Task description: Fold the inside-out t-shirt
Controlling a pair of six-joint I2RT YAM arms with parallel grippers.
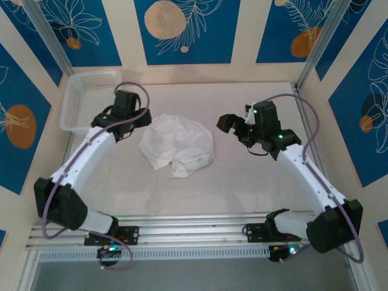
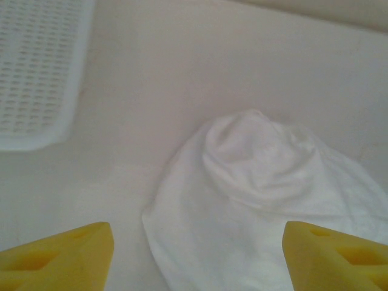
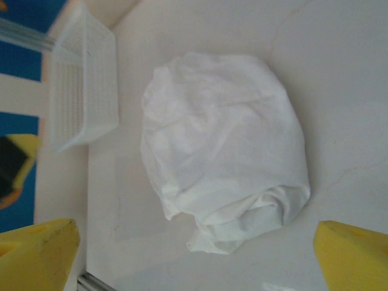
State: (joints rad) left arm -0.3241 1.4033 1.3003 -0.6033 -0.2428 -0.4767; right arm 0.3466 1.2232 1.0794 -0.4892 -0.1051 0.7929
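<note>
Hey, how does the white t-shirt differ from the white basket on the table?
The t-shirt is soft, wrinkled cloth bunched into a rounded heap; the basket is rigid mesh with straight walls. The t-shirt lies near the middle of the table; the basket sits in its far left corner. Both are white and rest on the table, apart from each other.

Readable text: none that I can make out from my station.
Crumpled white thin-cloth t-shirt (image 1: 177,144): plain cloth, no print or tag lettering I can read.
White plastic mesh basket (image 1: 71,106): bare lattice, no label I can read.
Blue wall panels with orange discs and pale leaf outlines (image 1: 182,30): drawn pattern, no words or numbers I can read.
</note>
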